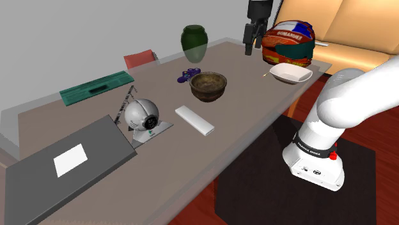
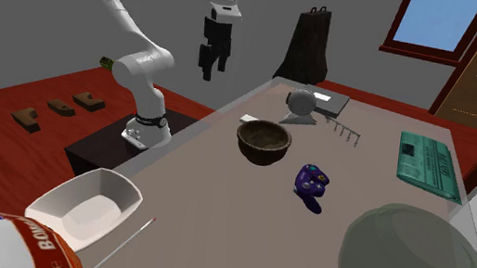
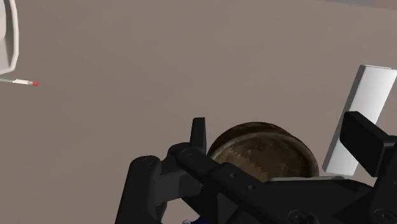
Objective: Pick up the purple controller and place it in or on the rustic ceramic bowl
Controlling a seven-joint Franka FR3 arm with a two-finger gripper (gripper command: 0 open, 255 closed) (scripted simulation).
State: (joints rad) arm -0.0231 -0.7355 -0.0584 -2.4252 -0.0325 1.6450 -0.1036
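My gripper [image 1: 251, 32] hangs above the table [image 1: 246, 112], fingers wide apart, empty. The purple controller [image 1: 188, 74] lies flat between brown bowl [image 1: 208, 85] and green vase [image 1: 194, 41], just beside the bowl, long axis roughly along the table's long edge; its grips' direction I cannot tell

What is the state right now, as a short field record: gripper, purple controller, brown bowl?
gripper: black two-finger gripper, open, empty, raised above the grey-brown table
controller: small purple controller, lying on the table, untouched
bowl: brown rustic round bowl, upright, empty, beside the controller, not touching it
status: pick not yet begun
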